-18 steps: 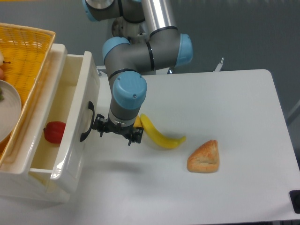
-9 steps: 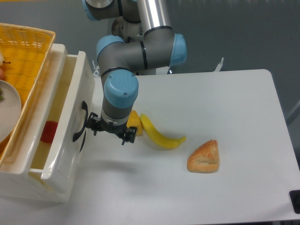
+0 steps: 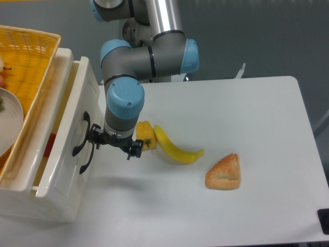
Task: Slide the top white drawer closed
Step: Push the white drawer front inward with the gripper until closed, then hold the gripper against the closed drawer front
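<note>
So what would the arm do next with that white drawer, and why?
Probably keep pushing left a little more. The pincer sits right beside the front of the top white drawer, by its black handle, and a narrow gap behind the front panel remains, with a red object just visible inside. Whether the pincer touches the panel is hard to tell.
</note>
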### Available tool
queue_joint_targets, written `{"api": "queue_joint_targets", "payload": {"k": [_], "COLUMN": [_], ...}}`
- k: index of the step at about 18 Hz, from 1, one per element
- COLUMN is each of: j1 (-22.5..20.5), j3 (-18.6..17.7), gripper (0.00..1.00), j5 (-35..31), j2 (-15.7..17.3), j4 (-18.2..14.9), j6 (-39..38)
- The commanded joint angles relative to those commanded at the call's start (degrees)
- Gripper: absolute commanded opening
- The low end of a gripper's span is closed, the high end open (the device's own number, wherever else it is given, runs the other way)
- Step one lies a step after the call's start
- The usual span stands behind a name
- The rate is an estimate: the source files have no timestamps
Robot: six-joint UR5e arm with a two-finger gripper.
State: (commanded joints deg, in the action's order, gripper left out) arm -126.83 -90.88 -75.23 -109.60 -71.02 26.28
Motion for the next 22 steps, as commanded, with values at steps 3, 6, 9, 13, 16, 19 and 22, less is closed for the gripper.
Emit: {"api": "queue_joint_targets", "payload": {"k": [3,6,9,13,16,19,22], "j1": [0.09,0.26,0.26,0.35,0.61,0.7,0.79], "j3": [0.0,0.0,0.0,0.0,0.0,0.0,0.0], "gripper": [1.0,1.0,1.0,1.0,1.0,1.0,1.0], "j5": [0.0,0.0,0.0,1.23,1.67,1.67,1.67], "j2": [0.0,-0.26,-0.18,-0.09,0.0,0.0,0.0], "j4": [-0.09,0.0,-0.09,-0.09,-0.09,-0.09,-0.09], "j6": [0.0,0.0,0.0,0.0,0.09,0.09,0.09]}}
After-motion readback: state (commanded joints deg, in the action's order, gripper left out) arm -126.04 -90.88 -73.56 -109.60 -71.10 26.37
